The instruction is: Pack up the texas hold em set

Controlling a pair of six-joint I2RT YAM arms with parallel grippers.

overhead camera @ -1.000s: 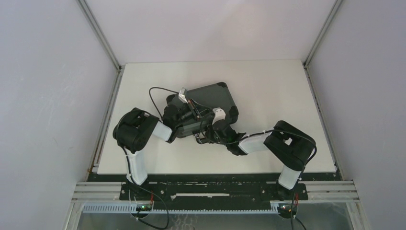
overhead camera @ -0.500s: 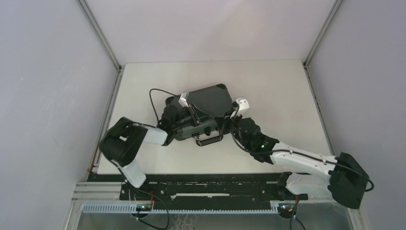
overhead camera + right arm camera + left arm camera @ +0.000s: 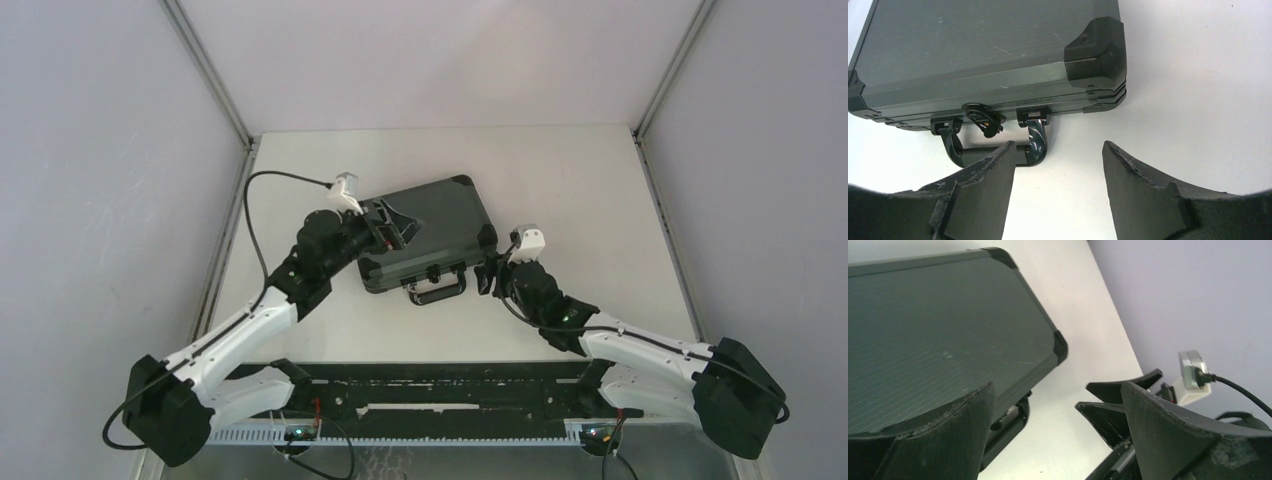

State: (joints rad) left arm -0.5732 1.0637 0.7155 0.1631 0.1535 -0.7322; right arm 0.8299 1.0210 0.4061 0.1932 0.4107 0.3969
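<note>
Briefcase (image 3: 440,215) shut, flat on desk (image 3: 560,190); left claw (image 3: 393,227), right claw (image 3: 492,273) wide open, empty. Back off without snagging handle (image 3: 1034,142).

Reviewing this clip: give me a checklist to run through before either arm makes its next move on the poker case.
1. Briefcase lid down: ok, closed and lying flat on the table.
2. Latch by the handle fastened: cannot tell.
3. Left gripper empty: ok, open, over the lid's left end.
4. Right gripper empty: ok, open, just short of the handle, holding nothing.
5. Handle reachable: ok, it lies on the table facing the arms, uncovered.
</note>
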